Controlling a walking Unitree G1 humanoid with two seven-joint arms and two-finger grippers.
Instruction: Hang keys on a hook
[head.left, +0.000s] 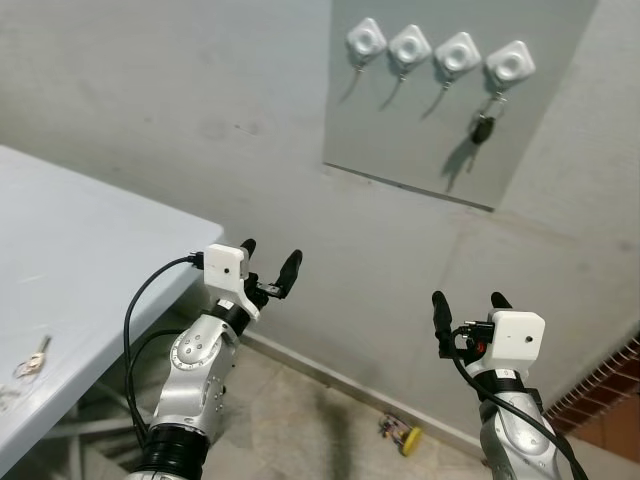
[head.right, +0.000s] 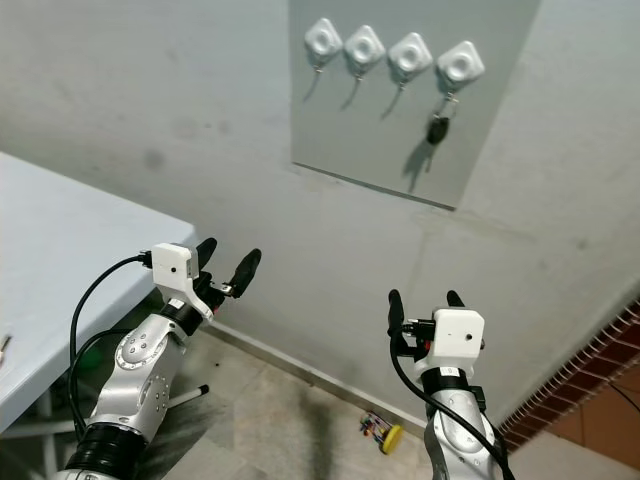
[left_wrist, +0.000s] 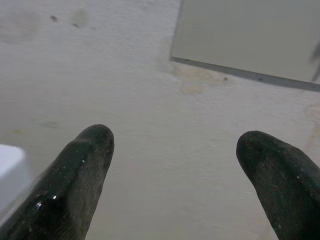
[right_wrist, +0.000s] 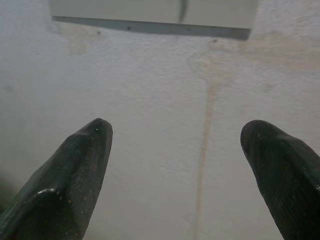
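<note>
Presently one set of keys (head.left: 483, 127) hangs from the rightmost of four white hooks (head.left: 509, 65) on the grey wall panel (head.left: 420, 150), high and far from both arms. A second key on a ring (head.left: 33, 360) lies on the white table (head.left: 90, 260) at the near left edge, well apart from either gripper.

Handling judgement: the key on the table looks small, light, stiff metal, lying flat and likely to slide on the smooth top. The ring or the key's bow appears the best place to take hold, leaving the ring's loop free for the hook.

Left gripper (head.left: 268, 266): raised at mid height, pointing toward the wall just right of the table's far corner. Its two black fingers (left_wrist: 75, 175) stand wide apart with nothing between them.

Right gripper (head.left: 468, 302): raised to the right at a slightly lower level, pointing up toward the wall below the panel. Its fingers (right_wrist: 70, 175) are likewise spread wide and hold nothing.

Neither gripper is near the table key.
</note>
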